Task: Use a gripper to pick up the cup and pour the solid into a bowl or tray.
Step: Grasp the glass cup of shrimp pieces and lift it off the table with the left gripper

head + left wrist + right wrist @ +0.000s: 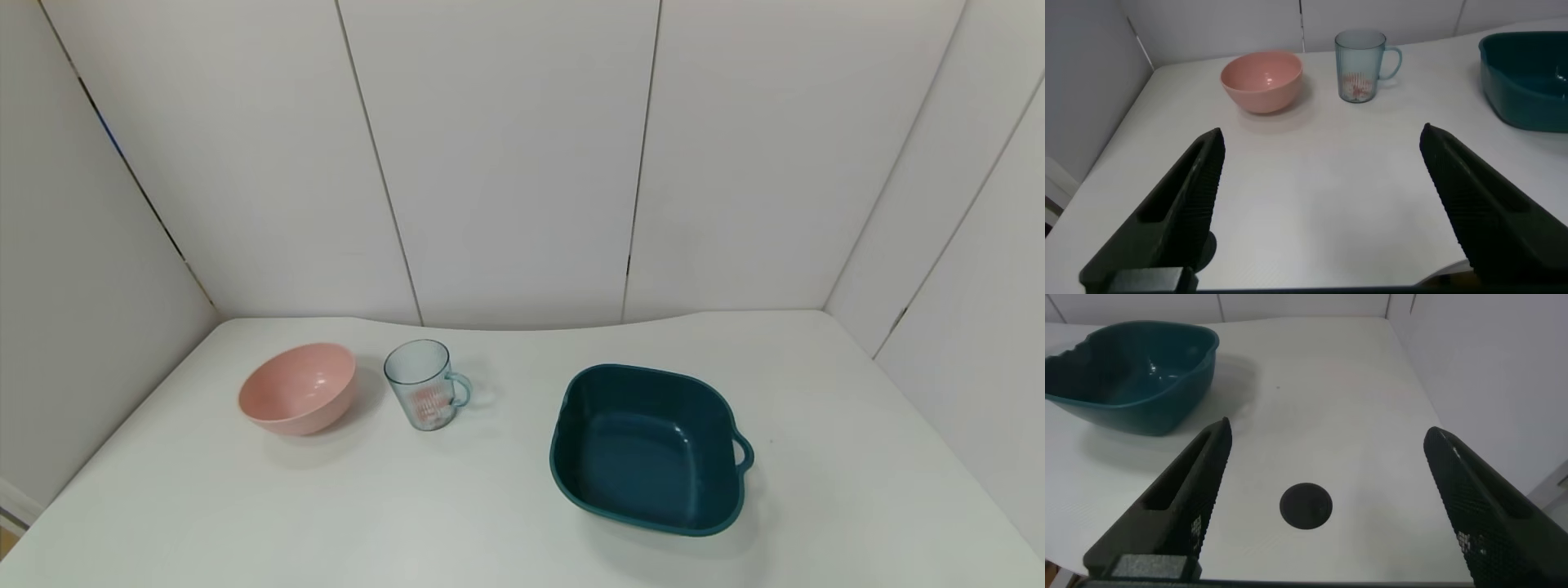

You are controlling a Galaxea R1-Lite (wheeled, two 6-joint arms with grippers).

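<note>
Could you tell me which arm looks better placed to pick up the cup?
Probably the left. The left gripper is open, facing the cup beside the bowl; the right gripper sees only the teal tray.

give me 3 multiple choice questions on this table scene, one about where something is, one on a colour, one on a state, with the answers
1. What does the cup stand between?
A. the pink bowl and the teal tray
B. the teal tray and the right wall
C. the pink bowl and the left table edge

2. What colour is the squarish tray with the side handle?
A. pale pink
B. dark teal
C. yellow

3. How is the left gripper?
A. shut on the cup
C. open, holding nothing
B. shut on the bowl

Answers:
1. A: in the head view the bowl sits to the cup's left and the tray to its right.
2. B: both the head view and the right wrist view show it dark teal.
3. C: the left wrist view shows its fingers wide apart over bare table, short of the cup with the red and white solid in it.
</note>
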